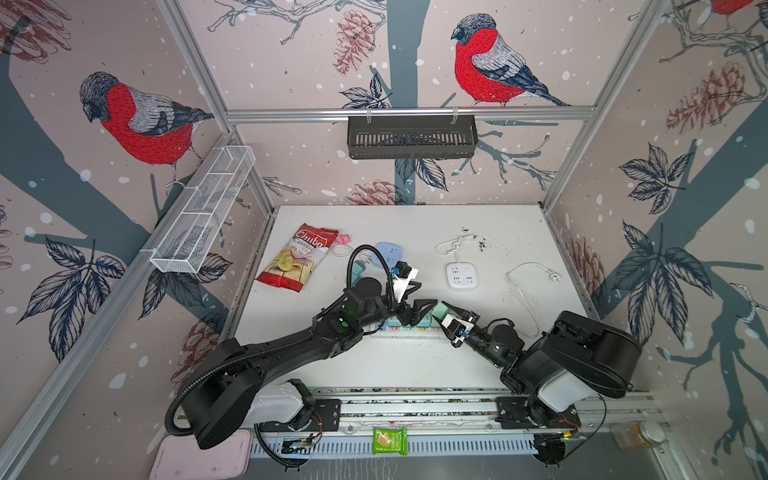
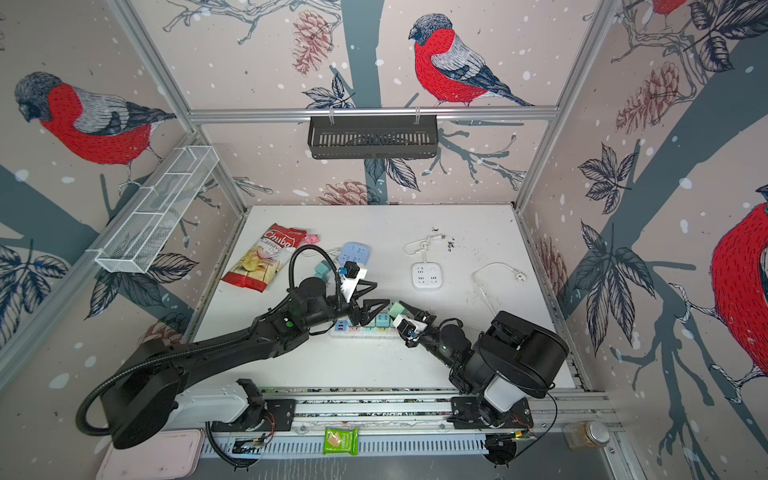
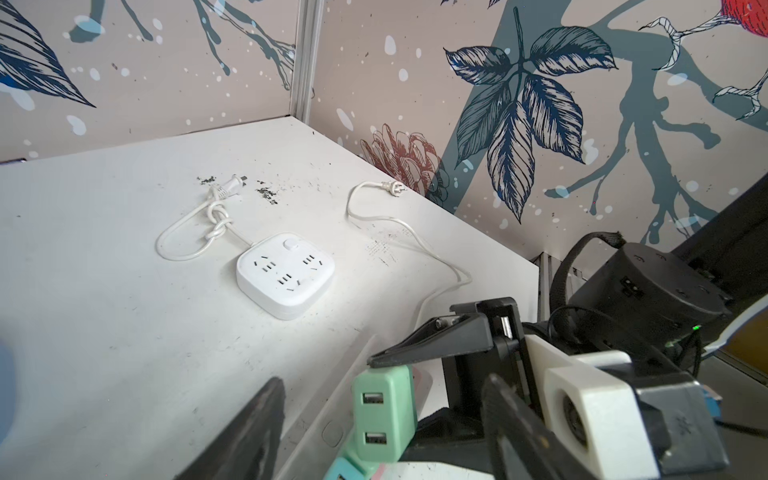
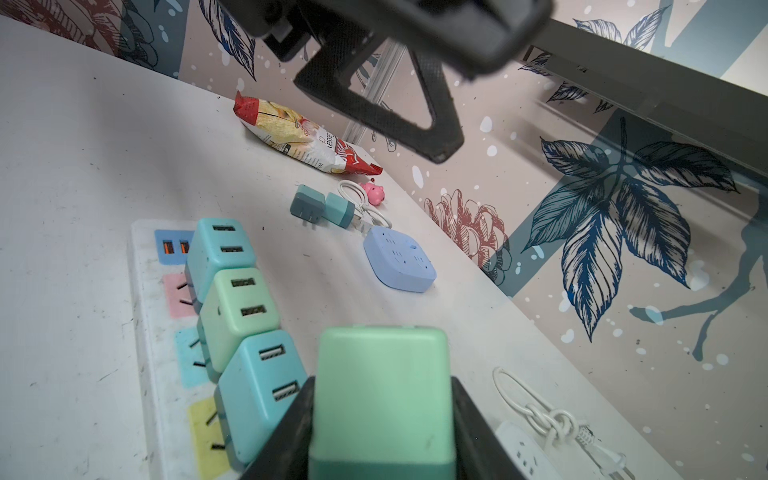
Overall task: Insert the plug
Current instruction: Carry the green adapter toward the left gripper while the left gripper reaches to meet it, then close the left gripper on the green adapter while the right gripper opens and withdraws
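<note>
My right gripper clamps the mint-green plastic plug cube; three others sit in the white strip, mine not yet.

I can read "Chuba" and "Cassava" on the red chip bag, left of the middle in both top views. I can't read anything else.

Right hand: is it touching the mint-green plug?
Touching. In the right wrist view, both fingers of the right hand press flush against the sides of the mint-green plug, no gap.
</note>
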`<state>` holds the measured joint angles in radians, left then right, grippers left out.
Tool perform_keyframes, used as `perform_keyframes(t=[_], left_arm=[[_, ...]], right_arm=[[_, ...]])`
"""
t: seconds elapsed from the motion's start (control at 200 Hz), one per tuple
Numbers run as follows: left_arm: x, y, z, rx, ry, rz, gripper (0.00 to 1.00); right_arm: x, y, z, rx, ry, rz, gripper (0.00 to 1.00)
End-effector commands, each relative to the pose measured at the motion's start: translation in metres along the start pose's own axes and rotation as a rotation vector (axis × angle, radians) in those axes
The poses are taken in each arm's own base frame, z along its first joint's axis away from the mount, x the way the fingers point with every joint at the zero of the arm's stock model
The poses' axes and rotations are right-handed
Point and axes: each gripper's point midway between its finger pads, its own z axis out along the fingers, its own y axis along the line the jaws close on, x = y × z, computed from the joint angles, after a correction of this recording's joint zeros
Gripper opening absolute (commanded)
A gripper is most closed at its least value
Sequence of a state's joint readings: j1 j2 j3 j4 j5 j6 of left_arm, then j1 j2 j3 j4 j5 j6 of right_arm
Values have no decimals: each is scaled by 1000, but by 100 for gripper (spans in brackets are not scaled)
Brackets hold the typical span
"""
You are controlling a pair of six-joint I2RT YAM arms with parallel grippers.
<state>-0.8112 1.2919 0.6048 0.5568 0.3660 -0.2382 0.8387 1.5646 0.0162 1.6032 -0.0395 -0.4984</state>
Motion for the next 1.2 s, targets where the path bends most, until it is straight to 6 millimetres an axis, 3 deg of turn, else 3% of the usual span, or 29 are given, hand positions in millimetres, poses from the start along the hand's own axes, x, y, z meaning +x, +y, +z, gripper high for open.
perform_keyframes(t=[0.0, 0.29, 0.951, 1.196], left_arm=[[3, -5, 8, 38, 35, -10, 71], [16, 5, 22, 6, 106, -43, 65], [38, -11, 46, 118, 224, -70, 56], [42, -18, 49, 154, 245, -77, 40]], right_arm=[[-54, -38, -11, 169, -213, -15, 3], [-58, -40, -19, 180, -225, -17, 3], [-59, -41, -23, 186, -229, -17, 3], [-58, -41, -21, 184, -225, -22, 3]])
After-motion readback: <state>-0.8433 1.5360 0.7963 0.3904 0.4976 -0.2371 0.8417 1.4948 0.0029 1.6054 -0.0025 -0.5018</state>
